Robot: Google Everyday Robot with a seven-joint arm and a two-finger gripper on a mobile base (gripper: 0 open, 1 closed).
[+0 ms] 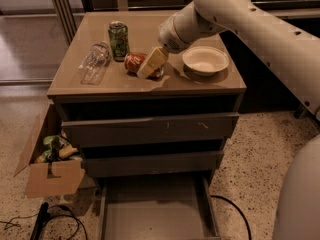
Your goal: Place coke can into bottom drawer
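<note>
The gripper (151, 64) is down over the coke can (133, 62) on the cabinet top; I cannot tell whether it is open or closed. The can lies on its side, long axis roughly left-right, its lettering unreadable. The bottom drawer (155, 211) stands open well below the gripper.

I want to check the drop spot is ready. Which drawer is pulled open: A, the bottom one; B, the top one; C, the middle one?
A: the bottom drawer is slid out with its floor showing, the two upper drawers are pushed in; the claw is up on the cabinet top, at the coke can lying there.
</note>
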